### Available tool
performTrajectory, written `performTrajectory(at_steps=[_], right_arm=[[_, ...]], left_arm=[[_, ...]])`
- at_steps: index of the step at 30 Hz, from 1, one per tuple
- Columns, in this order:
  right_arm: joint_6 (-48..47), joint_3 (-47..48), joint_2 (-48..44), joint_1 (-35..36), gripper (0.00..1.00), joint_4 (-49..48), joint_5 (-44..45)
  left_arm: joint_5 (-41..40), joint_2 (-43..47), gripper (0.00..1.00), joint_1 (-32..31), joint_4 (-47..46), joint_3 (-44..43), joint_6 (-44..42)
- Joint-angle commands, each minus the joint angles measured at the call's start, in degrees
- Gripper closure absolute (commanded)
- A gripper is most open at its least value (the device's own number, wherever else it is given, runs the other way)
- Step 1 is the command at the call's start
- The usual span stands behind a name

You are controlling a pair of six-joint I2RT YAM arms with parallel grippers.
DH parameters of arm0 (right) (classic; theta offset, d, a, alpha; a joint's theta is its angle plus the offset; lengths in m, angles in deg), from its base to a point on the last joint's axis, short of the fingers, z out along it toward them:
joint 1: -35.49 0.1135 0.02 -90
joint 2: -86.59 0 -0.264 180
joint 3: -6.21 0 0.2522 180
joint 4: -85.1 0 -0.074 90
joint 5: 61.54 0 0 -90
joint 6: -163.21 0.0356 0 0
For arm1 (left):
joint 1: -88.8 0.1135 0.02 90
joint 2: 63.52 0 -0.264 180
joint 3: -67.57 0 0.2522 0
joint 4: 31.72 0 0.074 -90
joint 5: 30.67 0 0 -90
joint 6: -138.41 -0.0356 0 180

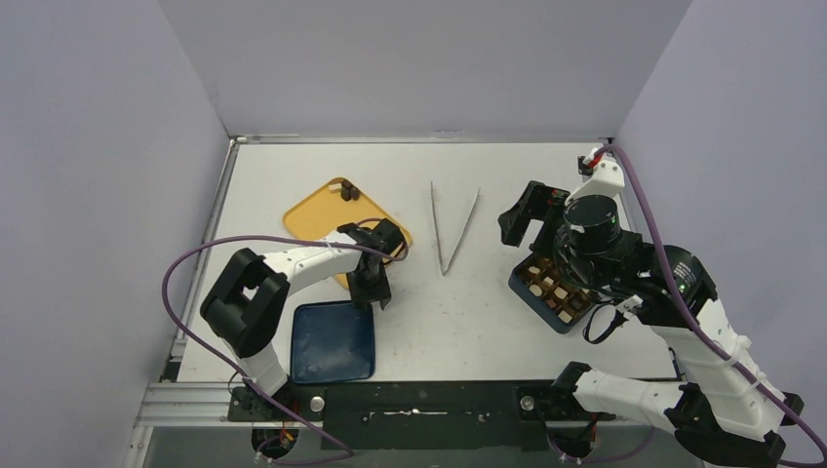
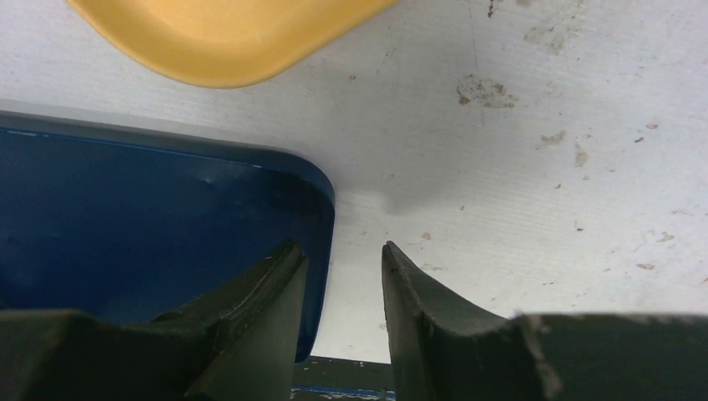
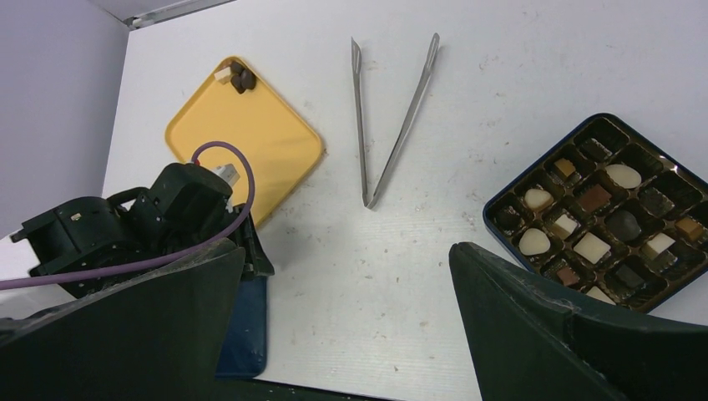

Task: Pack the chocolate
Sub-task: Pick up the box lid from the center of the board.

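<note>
Narrowly parted and empty, the jaws of the left gripper (image 2: 344,284) are held at the corner of what seems a blue lid (image 2: 125,217), lower left. The right gripper (image 3: 346,326) is spread wide, nothing held. Most chocolate (image 3: 593,247) is seated in the box (image 3: 498,205), lower right; a few pieces are seen on the yellow tray (image 3: 250,142), upper left.

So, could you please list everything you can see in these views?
tray: one, yellow, left side of table
tray chocolates: a few, brown and cream, tray's far corner
tongs: one pair, metal, table centre
box: one, dark blue, right side
box chocolates: many, brown and cream, in compartments
lid: one, dark blue, near left
table: one, white
left gripper: black, slightly open, at lid's corner
right gripper: black, wide open, empty
</note>
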Motion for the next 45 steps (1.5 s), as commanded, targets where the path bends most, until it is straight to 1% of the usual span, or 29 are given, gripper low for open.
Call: performTrajectory(at_steps=[1,8,13,15,18,21,24,29,34,37,40,43,45], right_arm=[[0.7,1.7,0.0,-0.3,0.00,0.2,1.3],[0.9,1.4,0.3,-0.3,0.00,0.3,1.7],[1.0,1.1,0.8,-0.2,0.00,0.0,1.1],[1.0,0.8,1.0,-0.3,0.00,0.0,0.7],[1.2,0.3,1.2,-0.2,0.00,-0.3,0.0],[1.4,-0.6,1.0,-0.3,0.00,-0.9,-1.1],[1.5,-1.9,0.6,-0.3,0.00,-2.0,-2.7],[1.5,-3.5,0.4,-0.2,0.03,-3.4,-5.0],[0.4,-5.0,0.3,-0.3,0.06,-5.6,-8.4],[-0.4,-6.8,-0.3,-0.3,0.09,-7.6,-11.4],[-1.3,-8.5,-0.9,-0.3,0.15,-10.5,-14.9],[-2.4,-9.1,-0.5,-0.2,0.25,-12.6,-18.8],[-3.1,-9.2,0.0,-0.3,0.33,-13.6,-21.0]], left_arm=[[0.9,-1.8,0.63,0.0,-3.3,0.4,-0.3],[2.2,-3.1,0.68,-0.1,-6.3,1.3,-0.6],[3.8,-3.8,0.76,-0.8,-8.5,1.8,-0.6],[4.8,-3.8,0.80,-0.9,-8.8,1.6,-0.4],[5.9,-3.0,0.90,-1.1,-9.1,1.1,0.0],[9.2,-0.9,0.97,-1.2,-9.1,-0.1,0.8],[10.6,1.6,1.00,-1.2,-8.6,-2.0,1.6],[13.3,5.6,1.00,-1.1,-8.7,-4.9,3.0],[15.6,9.0,1.00,-1.1,-10.3,-5.8,5.5],[17.1,10.9,1.00,-1.1,-12.8,-5.8,7.5],[18.5,12.6,1.00,-1.1,-15.8,-6.3,10.2],[19.9,14.1,1.00,-1.1,-19.4,-7.0,13.4],[20.7,14.6,1.00,-1.1,-20.0,-7.8,15.2]])
